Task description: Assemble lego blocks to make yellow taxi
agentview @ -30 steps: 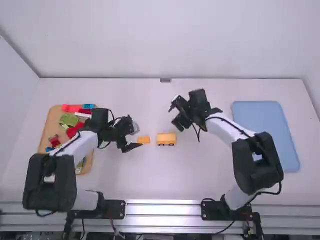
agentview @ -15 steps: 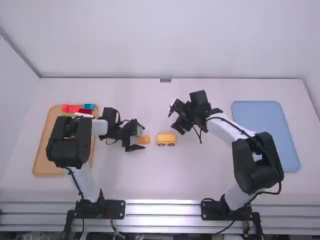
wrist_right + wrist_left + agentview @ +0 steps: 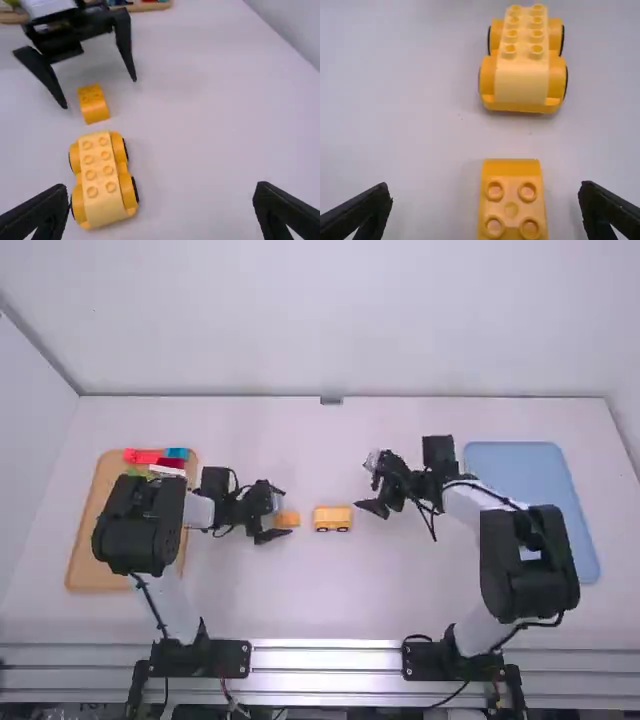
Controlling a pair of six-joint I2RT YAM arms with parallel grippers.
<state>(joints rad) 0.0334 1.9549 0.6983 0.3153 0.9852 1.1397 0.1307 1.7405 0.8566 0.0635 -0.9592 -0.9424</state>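
Black fingers of the left gripper (image 3: 486,186) are spread wide, one on each side of a small yellow block (image 3: 511,198) with four bumps. They don't pinch it. The left gripper has just come down around the block, so I think it may grab it soon. Near the block's end, but apart from it, sits the yellow toy car (image 3: 522,85) with wheels and a pale top, flat on the white surface (image 3: 330,610). The right gripper (image 3: 161,186) is spread and pinches nothing. It has just turned a bit. I can read no words on the blocks.
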